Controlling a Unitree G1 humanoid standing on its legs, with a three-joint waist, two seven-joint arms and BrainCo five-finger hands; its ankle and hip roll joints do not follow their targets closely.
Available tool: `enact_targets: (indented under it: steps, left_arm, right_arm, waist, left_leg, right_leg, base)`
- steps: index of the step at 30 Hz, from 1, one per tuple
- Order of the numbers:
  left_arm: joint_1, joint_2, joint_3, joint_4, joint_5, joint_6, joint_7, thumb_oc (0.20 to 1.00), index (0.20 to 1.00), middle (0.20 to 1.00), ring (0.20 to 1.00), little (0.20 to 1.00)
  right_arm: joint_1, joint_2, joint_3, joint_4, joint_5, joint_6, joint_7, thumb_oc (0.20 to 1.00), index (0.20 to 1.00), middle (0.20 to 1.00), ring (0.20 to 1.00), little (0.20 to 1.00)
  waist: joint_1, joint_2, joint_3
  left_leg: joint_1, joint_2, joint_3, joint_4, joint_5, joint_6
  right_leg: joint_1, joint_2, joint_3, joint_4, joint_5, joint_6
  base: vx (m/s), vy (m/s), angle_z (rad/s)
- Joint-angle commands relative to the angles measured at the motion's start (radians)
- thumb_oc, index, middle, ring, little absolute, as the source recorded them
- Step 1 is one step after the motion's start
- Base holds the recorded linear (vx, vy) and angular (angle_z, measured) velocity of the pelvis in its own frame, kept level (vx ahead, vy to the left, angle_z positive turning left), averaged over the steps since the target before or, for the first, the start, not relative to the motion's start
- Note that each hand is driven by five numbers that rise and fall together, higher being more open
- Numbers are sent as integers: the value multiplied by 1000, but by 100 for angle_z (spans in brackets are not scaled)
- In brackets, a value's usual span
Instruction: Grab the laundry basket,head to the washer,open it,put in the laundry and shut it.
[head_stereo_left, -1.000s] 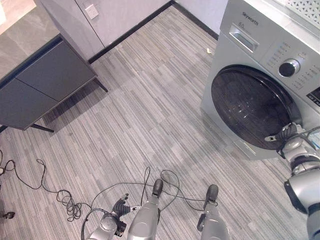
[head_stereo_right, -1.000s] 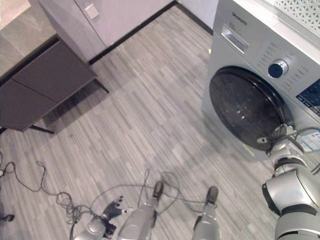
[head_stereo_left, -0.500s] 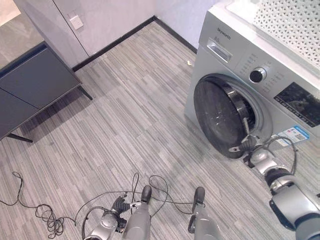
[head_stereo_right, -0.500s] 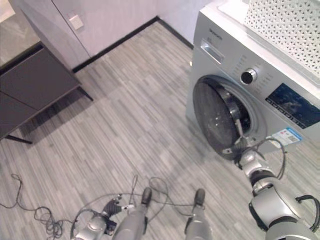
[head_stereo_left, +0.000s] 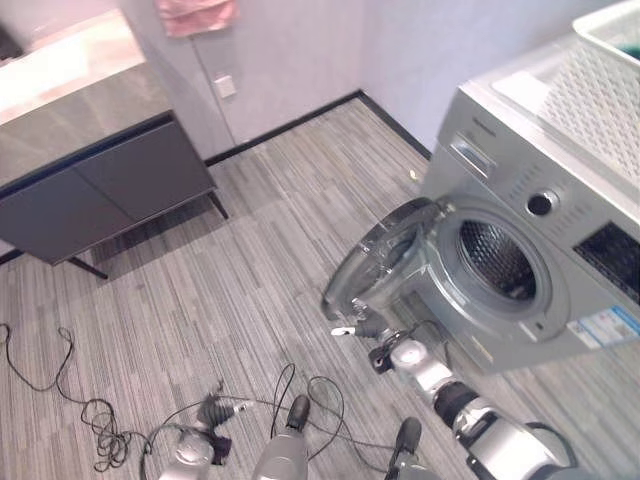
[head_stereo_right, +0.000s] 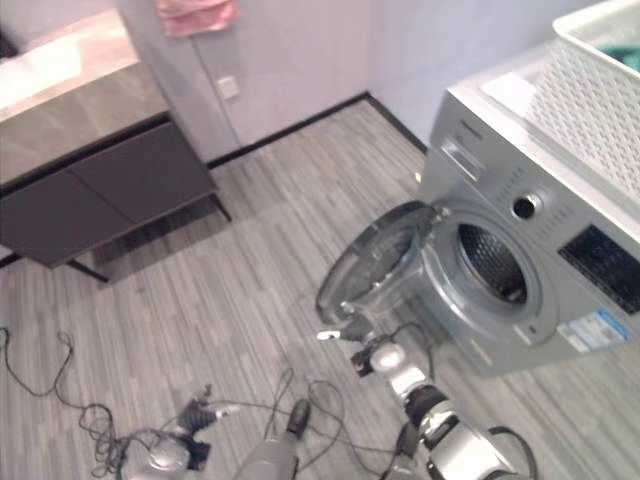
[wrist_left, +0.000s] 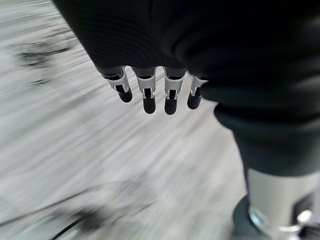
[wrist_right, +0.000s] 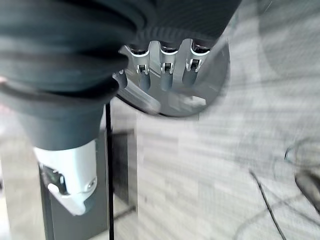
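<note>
Nearest me, my left hand (head_stereo_left: 212, 412) hangs low over the striped floor (head_stereo_left: 250, 270), fingers relaxed and empty. My right hand (head_stereo_left: 372, 332) holds spread fingers against the washer door (head_stereo_left: 375, 262), swung wide. Beyond, the washer (head_stereo_left: 540, 250) carries a sticker I cannot read; the white laundry basket (head_stereo_right: 600, 80) sits on top.

Even indoor light, soft shadows; floor (wrist_left: 100, 150) motion-blurred in both wrist views.
</note>
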Motion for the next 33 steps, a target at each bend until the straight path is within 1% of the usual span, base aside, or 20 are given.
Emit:
enact_targets:
  steps: [1,3,7,9,11,13,15,16,17,18,20,21,22,25,27,28,30,31,32,33]
  left_arm:
    - [-44,86,23,11,147,-44,74,1000,1000,1000,1000,1000]
    - [-36,161,84,-178,205,-61,93,1000,1000,1000,1000,1000]
    - [-80,216,130,-358,269,-82,118,1000,1000,1000,1000,1000]
    - [-131,258,118,-478,276,-99,78,1000,1000,1000,1000,1000]
    - [-197,305,56,-516,191,-128,-7,1000,1000,1000,1000,1000]
    - [-287,394,-52,-526,-13,-141,-165,1000,1000,1000,1000,1000]
    - [-465,485,-262,-451,-185,-97,-340,1000,1000,1000,1000,1000]
    - [-476,484,-272,-446,-186,-98,-340,1000,1000,1000,1000,1000]
    - [-749,510,-595,-296,-198,-50,-466,1000,1000,1000,1000,1000]
    - [-758,508,-603,-292,-199,-51,-466,1000,1000,1000,1000,1000]
    - [-899,463,-763,-150,-166,-27,-521,1000,1000,1000,1000,1000]
    - [-906,460,-769,-145,-166,-29,-521,1000,1000,1000,1000,1000]
    - [-1004,389,-889,-4,-91,-5,-561,1000,1000,1000,1000,1000]
    - [-1013,247,-936,230,34,30,-597,1000,1000,1000,1000,1000]
    - [-986,195,-917,321,82,33,-594,1000,1000,1000,1000,1000]
    - [-917,80,-837,554,189,52,-566,1000,1000,1000,1000,1000]
    - [-884,-29,-730,751,283,84,-497,1000,1000,1000,1000,1000]
    - [-890,-63,-672,839,313,95,-445,1000,1000,1000,1000,1000]
    - [-890,-63,-672,840,313,95,-445,1000,1000,1000,1000,1000]
    - [-958,-65,-567,947,314,127,-350,1000,1000,1000,1000,1000]
  right_arm:
    - [-22,-15,-22,36,-44,-17,-8,1000,1000,1000,1000,1000]
    - [45,-30,-56,95,-112,4,-12,1000,1000,1000,1000,1000]
    - [115,-29,-85,164,-167,23,-10,1000,1000,1000,1000,1000]
    - [150,-32,-112,201,-180,35,-9,1000,1000,1000,1000,1000]
    - [183,-45,-139,214,-182,41,-4,1000,1000,1000,1000,1000]
    - [219,-58,-161,228,-178,54,9,1000,1000,1000,1000,1000]
    - [248,-73,-165,239,-180,63,37,1000,1000,1000,1000,1000]
    - [248,-73,-170,239,-180,63,37,1000,1000,1000,1000,1000]
    - [277,-88,-164,249,-183,64,65,1000,1000,1000,1000,1000]
    - [276,-87,-168,249,-183,64,65,1000,1000,1000,1000,1000]
    - [276,-101,-157,246,-186,63,70,1000,1000,1000,1000,1000]
    - [277,-100,-160,246,-186,63,70,1000,1000,1000,1000,1000]
    - [282,-117,-150,236,-182,65,82,1000,1000,1000,1000,1000]
    - [281,-135,-128,232,-182,75,90,1000,1000,1000,1000,1000]
    - [279,-141,-125,231,-180,81,91,1000,1000,1000,1000,1000]
    - [277,-146,-120,228,-179,86,90,1000,1000,1000,1000,1000]
    - [266,-148,-118,218,-175,84,83,1000,1000,1000,1000,1000]
    - [258,-156,-121,199,-171,79,79,1000,1000,1000,1000,1000]
    - [258,-156,-121,199,-171,79,79,1000,1000,1000,1000,1000]
    - [235,-175,-125,137,-157,67,63,1000,1000,1000,1000,1000]
  waist:
    - [-10,-59,-5]
    - [-20,-65,-17]
    - [-47,-74,-31]
    - [-69,-73,-37]
    - [-96,-73,-42]
    - [-135,-63,-55]
    - [-173,-54,-70]
    - [-169,-57,-70]
    - [-216,-50,-81]
    - [-213,-53,-82]
    - [-243,-49,-81]
    - [-239,-51,-80]
    - [-261,-49,-72]
    - [-286,-54,-56]
    - [-292,-55,-50]
    - [-307,-59,-39]
    - [-330,-72,-24]
    - [-342,-75,-14]
    - [-342,-75,-14]
    - [-366,-90,14]
  left_leg:
    - [-2,-34,53,13,-25,25]
    - [24,-23,62,0,-34,22]
    - [41,-18,74,-9,-37,22]
    - [58,-9,89,-13,-46,20]
    - [65,-8,106,-16,-44,21]
    - [84,-1,131,-19,-54,23]
    - [99,2,152,-24,-54,23]
    - [96,1,152,-25,-51,24]
    - [115,6,176,-26,-58,23]
    - [112,5,175,-26,-55,24]
    - [115,7,188,-26,-56,23]
    - [115,7,188,-26,-56,23]
    - [115,10,200,-26,-55,21]
    - [113,14,217,-26,-52,20]
    - [111,15,221,-26,-51,20]
    - [108,16,231,-26,-51,19]
    - [103,20,238,-26,-46,17]
    - [99,23,242,-26,-41,16]
    - [99,23,242,-26,-41,16]
    - [82,27,252,-26,-28,14]
  right_leg:
    - [50,-52,24,8,-119,64]
    - [66,-45,22,10,-128,63]
    - [70,-41,33,7,-128,64]
    - [72,-35,44,8,-133,65]
    - [67,-33,60,6,-126,67]
    - [68,-27,80,7,-125,70]
    - [65,-23,97,5,-119,76]
    - [62,-25,97,4,-117,76]
    - [63,-18,118,3,-111,82]
    - [60,-20,118,2,-109,83]
    - [51,-17,128,3,-105,87]
    - [51,-17,129,3,-105,87]
    - [39,-14,141,4,-100,91]
    - [23,-11,158,6,-96,92]
    - [17,-10,164,7,-96,91]
    - [7,-8,174,7,-96,88]
    - [-6,-3,187,10,-94,82]
    - [-15,1,196,11,-91,80]
    - [-15,1,196,11,-91,80]
    - [-44,10,215,13,-81,74]
  base:
    - [65,-9,5]
    - [65,-10,2]
    - [49,-2,-3]
    - [32,-1,-3]
    - [17,22,-18]
    - [60,31,-20]
    - [49,28,-37]
    - [76,7,-57]
    - [47,-2,-53]
    - [62,-10,-21]
    - [5,-8,-19]
    - [-12,-15,-43]
    - [-24,-15,-41]
    - [-40,-21,-18]
    - [-43,-4,-19]
    - [-58,-9,-24]
    - [-87,-15,-14]
    - [-62,-10,-1]
    - [-152,-15,-9]
    - [-170,-12,-11]
